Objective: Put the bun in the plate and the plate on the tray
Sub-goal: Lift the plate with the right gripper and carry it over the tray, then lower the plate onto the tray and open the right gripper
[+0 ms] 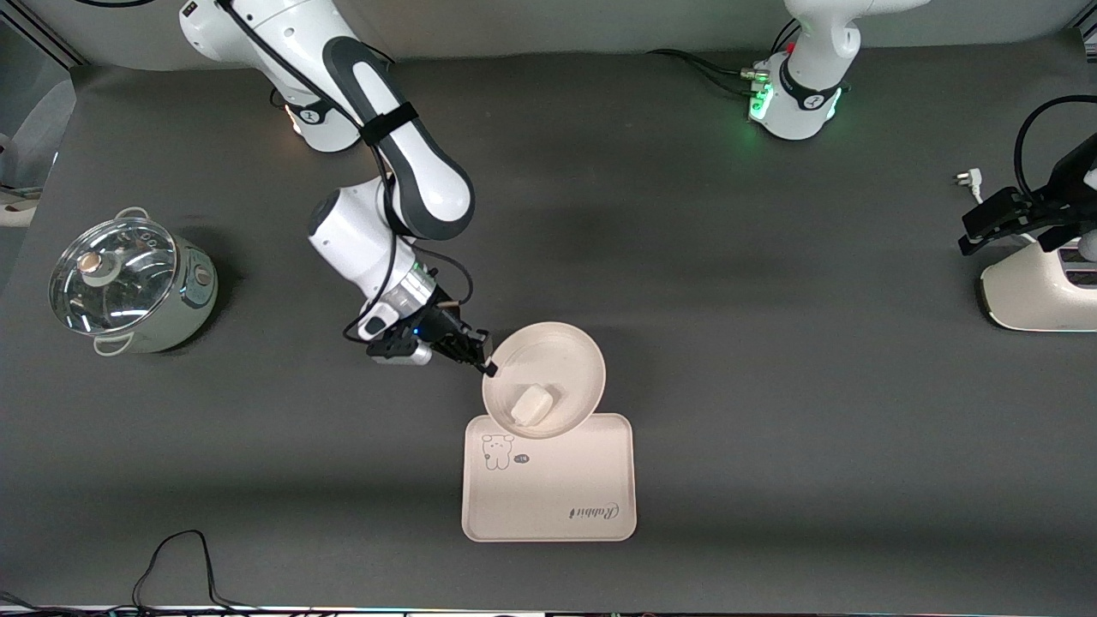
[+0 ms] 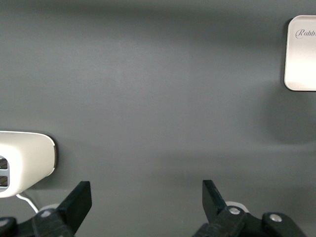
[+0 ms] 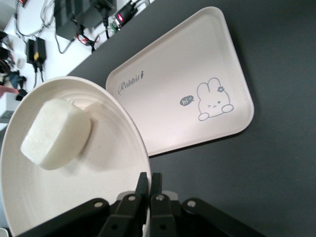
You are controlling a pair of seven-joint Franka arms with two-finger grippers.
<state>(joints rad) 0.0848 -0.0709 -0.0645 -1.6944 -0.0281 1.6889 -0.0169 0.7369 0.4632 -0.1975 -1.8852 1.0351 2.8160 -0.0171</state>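
Right gripper (image 1: 487,364) is pinched on the rim of the round cream plate (image 1: 557,356), which hangs tilted over the edge of the cream rectangular rabbit-print tray (image 1: 548,488). The blocky off-white bun (image 1: 531,404) sits low in the plate, away from the fingers, so more tilt could slide it out. Left gripper (image 2: 147,197) waits open by the white toaster (image 2: 24,160).

Off-white bun (image 1: 531,404), cream plate (image 1: 574,353)

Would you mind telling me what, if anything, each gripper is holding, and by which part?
The right gripper pinches the plate by its rim, with the bun in it, over the tray's edge. The left gripper is open and holds nothing.
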